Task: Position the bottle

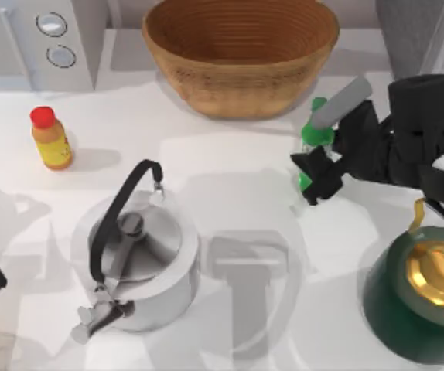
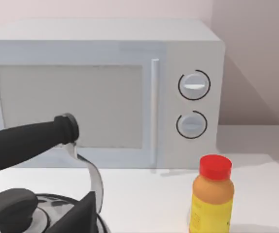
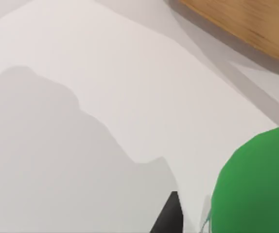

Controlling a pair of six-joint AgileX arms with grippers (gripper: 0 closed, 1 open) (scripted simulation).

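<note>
Right gripper (image 1: 312,171) at the bottle (image 1: 315,136), basket (image 1: 241,54) just behind.

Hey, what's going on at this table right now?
The right gripper is at the green bottle, which stands on the right side of the table just in front of the wicker basket; its fingers sit around the bottle's lower part, though a firm grip can't be confirmed. The left arm is parked at the left edge. A steel kettle, a green teapot, a small orange bottle and a microwave stand around.
</note>
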